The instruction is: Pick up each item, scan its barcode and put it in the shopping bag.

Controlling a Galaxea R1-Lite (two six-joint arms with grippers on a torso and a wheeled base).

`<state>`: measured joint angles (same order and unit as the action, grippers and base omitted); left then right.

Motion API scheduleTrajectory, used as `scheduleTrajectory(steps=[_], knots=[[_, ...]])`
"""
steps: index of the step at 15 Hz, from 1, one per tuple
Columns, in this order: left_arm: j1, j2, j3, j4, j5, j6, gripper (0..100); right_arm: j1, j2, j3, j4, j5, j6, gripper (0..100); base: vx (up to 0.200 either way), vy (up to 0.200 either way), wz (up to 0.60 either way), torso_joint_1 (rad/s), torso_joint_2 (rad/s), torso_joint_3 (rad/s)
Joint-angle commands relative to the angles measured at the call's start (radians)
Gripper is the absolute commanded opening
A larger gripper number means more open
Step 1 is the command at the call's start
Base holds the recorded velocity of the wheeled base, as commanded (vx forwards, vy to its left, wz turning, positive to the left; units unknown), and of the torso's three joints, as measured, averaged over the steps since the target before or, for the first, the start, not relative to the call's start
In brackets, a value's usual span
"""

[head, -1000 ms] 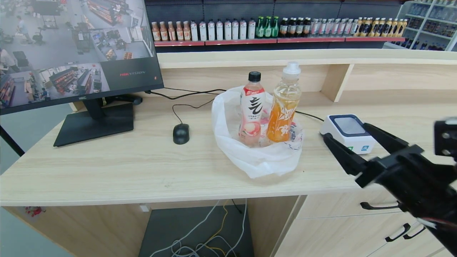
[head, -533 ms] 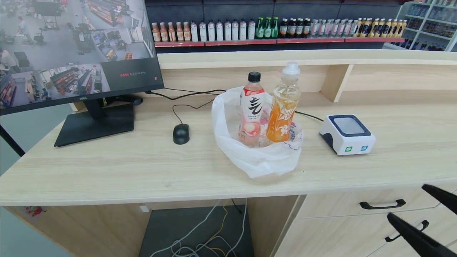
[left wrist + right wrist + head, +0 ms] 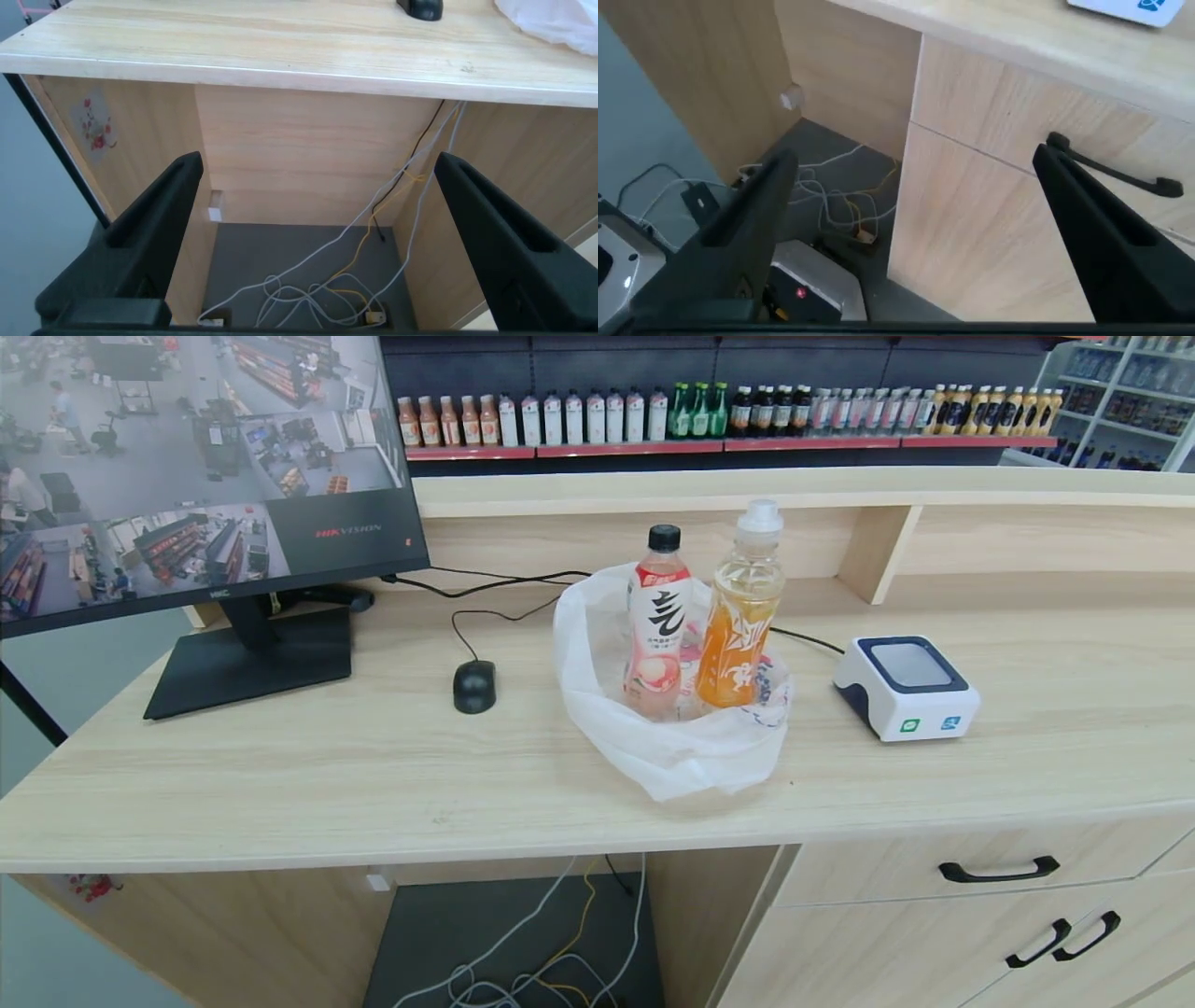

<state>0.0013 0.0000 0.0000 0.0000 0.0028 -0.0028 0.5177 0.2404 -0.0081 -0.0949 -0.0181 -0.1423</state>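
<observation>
So the pink bottle (image 3: 658,625) and the orange bottle (image 3: 742,616) both stand upright, side by side, in the white shopping bag (image 3: 672,756) on the counter (image 3: 280,775). The scanner (image 3: 906,686) sits just to the bag's right. The left gripper (image 3: 320,161) hangs low in front of the counter, jaws spread wide, nothing in them. The right gripper (image 3: 917,154) is likewise wide open and empty, down by the drawers (image 3: 1008,187).

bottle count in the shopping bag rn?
2. The pink-label bottle stands upright on the left in the shopping bag. The orange bottle stands beside it on the right. The bag's folds could hide something lower.
</observation>
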Motion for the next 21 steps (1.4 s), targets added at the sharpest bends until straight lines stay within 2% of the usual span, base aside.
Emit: scheduleTrajectory(steps=[1, 3, 6, 9, 12, 17, 21], knots=[[0.000, 0.000, 0.000, 0.000, 0.000, 0.000, 100, -0.008, -0.105, -0.009, 0.090, -0.005, 0.007, 100, 0.000, 0.000, 0.00, 0.000, 0.00, 0.000], [0.000, 0.000, 0.000, 0.000, 0.000, 0.000, 100, -0.099, -0.082, -0.023, 0.126, -0.008, 0.040, 100, 0.000, 0.000, 0.00, 0.000, 0.00, 0.000], [0.000, 0.000, 0.000, 0.000, 0.000, 0.000, 100, -0.367, -0.062, 0.007, 0.089, -0.005, 0.073, 100, 0.000, 0.000, 0.00, 0.000, 0.00, 0.000], [0.000, 0.000, 0.000, 0.000, 0.000, -0.002, 100, -0.470, -0.125, 0.007, 0.092, -0.006, 0.090, 100, 0.000, 0.000, 0.00, 0.000, 0.00, 0.000], [0.000, 0.000, 0.000, 0.000, 0.000, -0.002, 100, -0.492, -0.181, 0.007, 0.095, -0.006, 0.112, 100, 0.000, 0.000, 0.00, 0.000, 0.00, 0.000], [-0.001, 0.000, 0.000, 0.000, 0.000, 0.001, 100, -0.513, -0.237, 0.007, 0.093, -0.003, 0.129, 100, -0.200, 0.000, 0.00, 0.010, 0.00, 0.000], [0.000, 0.000, 0.000, 0.000, 0.000, 0.001, 100, -0.518, -0.239, 0.007, 0.093, -0.005, 0.132, 100, 0.000, 0.000, 0.00, 0.000, 0.00, 0.000]])
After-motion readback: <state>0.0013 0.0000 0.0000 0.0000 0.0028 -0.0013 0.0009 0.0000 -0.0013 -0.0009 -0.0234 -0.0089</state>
